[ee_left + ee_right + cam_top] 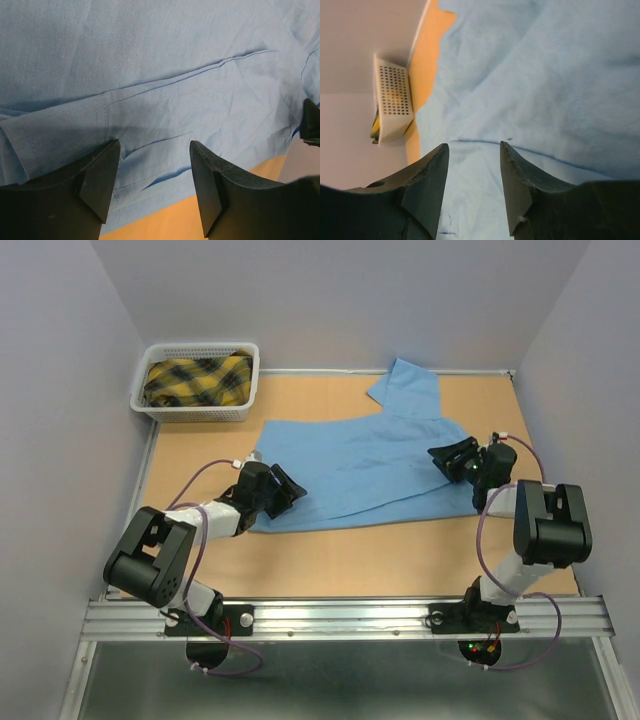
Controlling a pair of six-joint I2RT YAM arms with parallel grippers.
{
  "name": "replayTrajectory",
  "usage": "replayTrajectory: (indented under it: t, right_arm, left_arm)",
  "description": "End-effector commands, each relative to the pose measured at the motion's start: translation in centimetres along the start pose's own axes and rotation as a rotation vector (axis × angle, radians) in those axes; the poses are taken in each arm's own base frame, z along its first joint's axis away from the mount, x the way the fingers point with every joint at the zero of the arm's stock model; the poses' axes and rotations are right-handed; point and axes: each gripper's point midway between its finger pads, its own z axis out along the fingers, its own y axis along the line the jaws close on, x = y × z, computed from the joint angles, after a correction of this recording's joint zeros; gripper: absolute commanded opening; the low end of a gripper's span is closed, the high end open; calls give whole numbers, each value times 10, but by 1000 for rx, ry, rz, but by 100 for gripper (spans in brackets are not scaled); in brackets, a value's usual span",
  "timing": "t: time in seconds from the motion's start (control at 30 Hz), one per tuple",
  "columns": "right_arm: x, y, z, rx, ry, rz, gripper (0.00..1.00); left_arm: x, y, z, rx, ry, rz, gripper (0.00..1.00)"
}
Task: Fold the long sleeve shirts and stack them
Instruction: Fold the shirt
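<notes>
Spanning the tan table (pixel 400 560), a blue shirt (pixel 350 470) lies between pale walls (pixel 330 300).

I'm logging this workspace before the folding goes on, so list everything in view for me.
Plain cloth shirt: one, light blue, spread across the table's middle.
Perforated plastic basket: one, white, far left corner.
Plaid cloth: one, yellow and black, inside the basket.
Wooden table: one, tan, under everything.
Left arm: one, black and white, jaws apart at the shirt's near left edge.
Right arm: one, black and white, jaws apart at the shirt's right edge.
</notes>
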Motion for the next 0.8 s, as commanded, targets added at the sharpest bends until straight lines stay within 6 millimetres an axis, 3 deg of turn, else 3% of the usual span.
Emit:
replayTrajectory:
  t: [0.0,0.13,0.17,0.3,0.5,0.6,0.73,0.77]
  right_arm:
    - [-10,24,-18,-26,-49,-86,51]
    - [2,7,-20,17,-23,-51,51]
    - [10,-9,-20,56,-5,-19,51]
    - [11,-50,-30,157,-48,43,51]
    - [-11,-96,-63,244,-153,147,51]
    - [-19,-98,-79,243,-199,156,51]
    - [-26,-77,-86,213,-205,127,51]
    - [-35,-64,-89,191,-226,105,51]
  left_arm:
    - [1,24,-7,-105,4,35,70]
    - [0,26,-6,-113,0,39,71]
    - [2,28,-5,-119,5,39,71]
    - [3,31,-6,-123,4,34,71]
    - [-2,38,-9,-140,-16,13,71]
    - [-8,38,-14,-142,-36,14,71]
    - [-20,21,-22,-111,-68,53,74]
    - [-25,14,-25,-103,-79,63,75]
